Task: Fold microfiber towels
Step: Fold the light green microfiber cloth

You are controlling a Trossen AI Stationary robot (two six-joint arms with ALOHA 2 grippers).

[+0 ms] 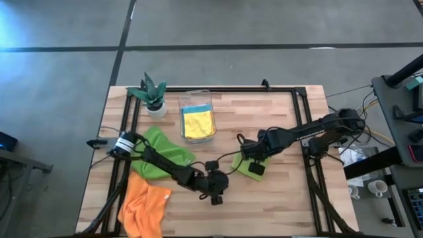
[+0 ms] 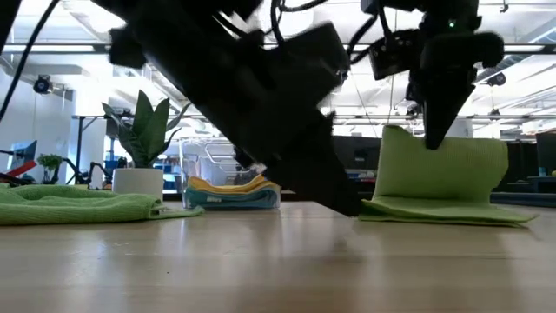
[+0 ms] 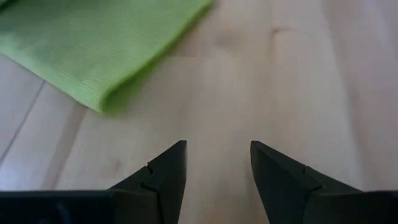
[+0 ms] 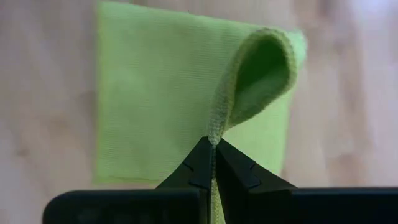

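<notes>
A lime green towel [image 1: 243, 165] lies partly folded on the table right of centre, one part of it raised upright [image 2: 443, 169]. My right gripper [image 4: 214, 142] is above it, shut on it and pointing down. My left gripper [image 3: 217, 146] is open low over bare wood nearer the front edge [image 1: 216, 195]. It holds nothing, and the lime towel's folded corner [image 3: 93, 50] lies ahead of it. A darker green towel [image 1: 162, 155] and an orange towel [image 1: 142, 205] lie flat at the left, partly under the left arm. My right gripper pinches the lime towel's hemmed edge [image 4: 216, 121] between its two fingers, coming from above and pointing down. The gripped part stands up below the fingers and curls into a loop [image 4: 261, 68]. The rest of the towel [image 2: 443, 210] lies flat on the table.
A clear bin [image 1: 197, 99] holding a yellow towel [image 1: 197, 122] over a blue one stands at the back centre. A potted plant [image 1: 152, 92] stands to its left. Bare wood lies between the two grippers and along the front edge. Black rails run along the table's sides.
</notes>
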